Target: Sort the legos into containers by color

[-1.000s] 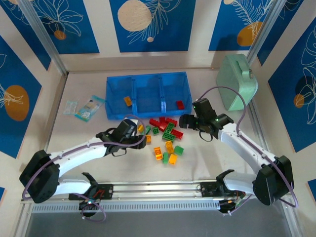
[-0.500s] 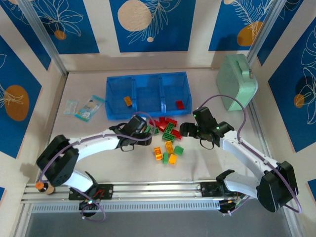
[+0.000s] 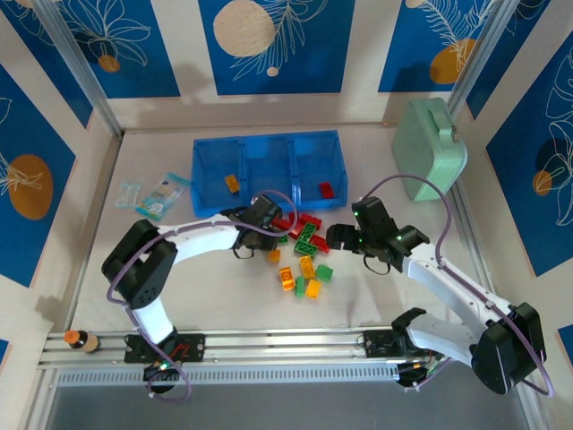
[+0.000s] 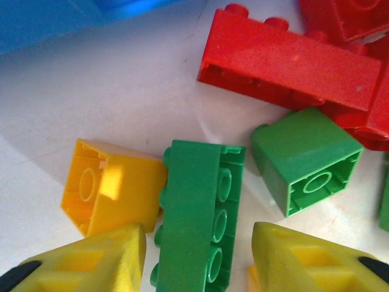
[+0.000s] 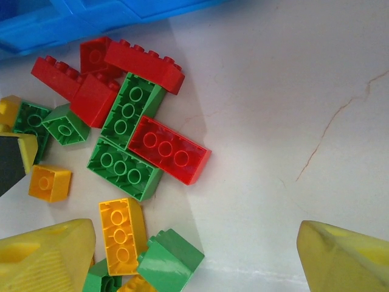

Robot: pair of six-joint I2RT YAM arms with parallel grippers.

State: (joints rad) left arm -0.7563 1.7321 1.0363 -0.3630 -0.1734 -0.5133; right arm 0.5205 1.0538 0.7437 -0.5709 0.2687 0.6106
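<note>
Blue translucent plastic tray [image 3: 267, 137] with three side-by-side compartments sits at the far side of the table [image 3: 161, 287] in the overhead view. One orange-yellow brick [image 3: 232, 183] lies in its left compartment and one red brick [image 3: 327, 188] in its right. The loose pile of red, green and orange-yellow studded legos [image 3: 303, 246] lies just in front of the tray. Over the last second the left gripper [image 3: 269, 235] has swung from the pile's left fringe into its far-left corner, while the right gripper [image 3: 344, 236] has hardly shifted at the pile's right edge. From the left wrist, yellow fingertips [image 4: 91, 261] stand either side of a long green studded brick [image 4: 194, 213], which is tipped on its side against a yellow square brick [image 4: 109, 188]. The jaws have been drawing in, yet a sliver of gap shows on the right, so nothing is pinched. From the right wrist, that arm's fingertips [image 5: 48, 255] are spread wide, with only bare table and the pile's edge between them and nothing held. A green pick looks under way, probably bound for the middle compartment.
</note>
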